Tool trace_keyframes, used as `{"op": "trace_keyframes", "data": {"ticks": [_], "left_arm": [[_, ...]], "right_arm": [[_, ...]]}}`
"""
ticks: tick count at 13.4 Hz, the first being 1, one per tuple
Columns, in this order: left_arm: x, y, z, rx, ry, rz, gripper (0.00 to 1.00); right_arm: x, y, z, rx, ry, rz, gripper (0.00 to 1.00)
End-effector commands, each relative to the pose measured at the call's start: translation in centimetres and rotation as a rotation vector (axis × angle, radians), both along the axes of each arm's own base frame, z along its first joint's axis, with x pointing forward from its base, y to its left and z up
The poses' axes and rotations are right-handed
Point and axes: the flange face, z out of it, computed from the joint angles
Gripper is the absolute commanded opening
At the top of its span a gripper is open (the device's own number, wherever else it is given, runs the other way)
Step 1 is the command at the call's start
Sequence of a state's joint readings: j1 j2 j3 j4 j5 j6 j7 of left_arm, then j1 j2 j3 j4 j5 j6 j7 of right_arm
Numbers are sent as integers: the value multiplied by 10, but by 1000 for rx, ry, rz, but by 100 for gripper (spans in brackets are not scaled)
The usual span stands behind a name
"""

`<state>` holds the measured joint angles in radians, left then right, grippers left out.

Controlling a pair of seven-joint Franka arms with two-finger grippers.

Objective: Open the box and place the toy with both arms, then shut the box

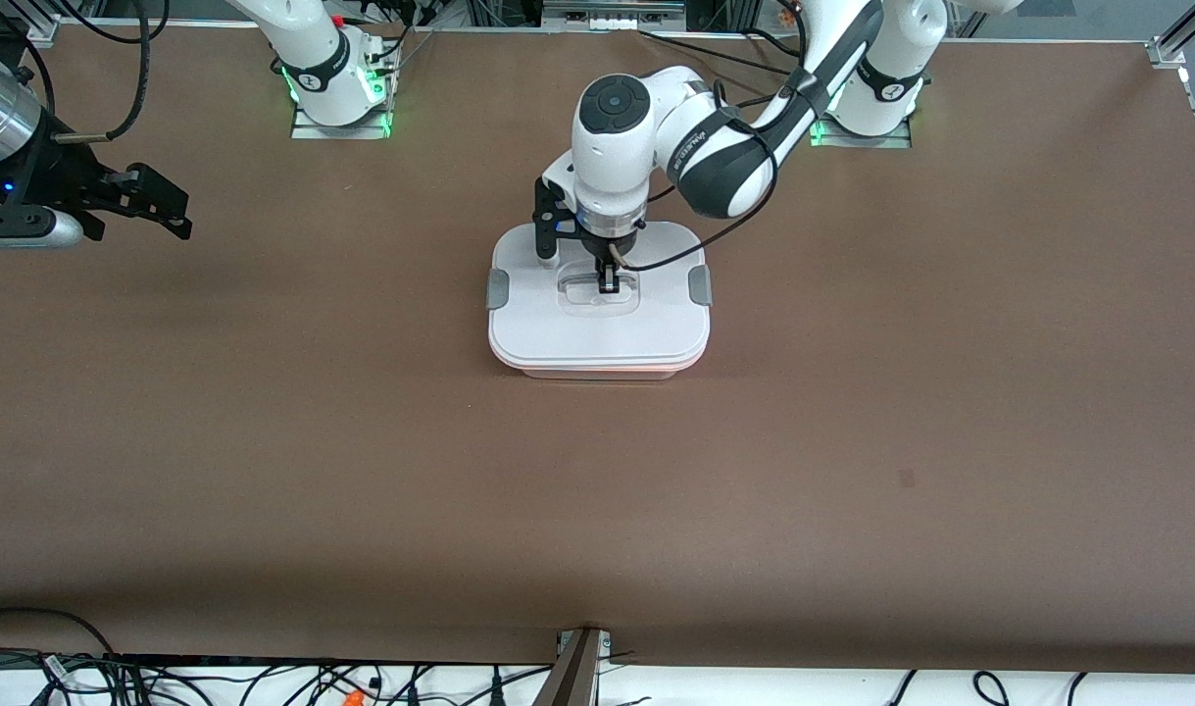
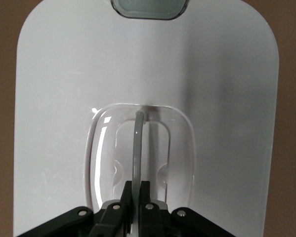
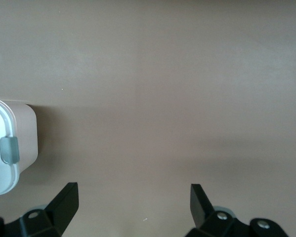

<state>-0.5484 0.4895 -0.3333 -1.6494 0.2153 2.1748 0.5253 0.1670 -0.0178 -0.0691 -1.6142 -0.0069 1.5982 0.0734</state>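
On brown table (image 1: 852, 441), rounded white-lidded box (image 1: 597, 324), clear handle (image 2: 137, 148)

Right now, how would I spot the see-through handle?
Find the white lid of the box in the middle of the brown table. In its center is a sunken oval; the clear handle stands up there, pinched by the left end effector. Unlike the grey clips, it's see-through.

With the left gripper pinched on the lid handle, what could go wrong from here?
1. The left gripper holds only the thin clear handle; it might slip out on a lift.
2. If the grey clips are still latched, which cannot be told here, lifting could drag the whole box.
3. The right gripper waits open, away from the box, unable to steady it.
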Motion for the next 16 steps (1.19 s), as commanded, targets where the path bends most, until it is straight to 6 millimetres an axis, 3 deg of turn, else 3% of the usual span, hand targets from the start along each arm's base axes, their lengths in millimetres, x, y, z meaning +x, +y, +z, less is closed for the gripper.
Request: {"op": "trace_keyframes", "data": {"ticks": [1, 3, 12, 16], "left_arm": [[-2, 0, -3, 4, -24, 6, 0], [0, 1, -9, 10, -20, 2, 0], [13, 7, 3, -29, -51, 31, 0], [11, 7, -6, -19, -40, 29, 0]], "right_arm": [[2, -2, 4, -5, 3, -14, 100], [2, -2, 4, -5, 3, -14, 100], [1, -1, 5, -3, 3, -15, 100], [1, 0, 5, -2, 3, -15, 100]]}}
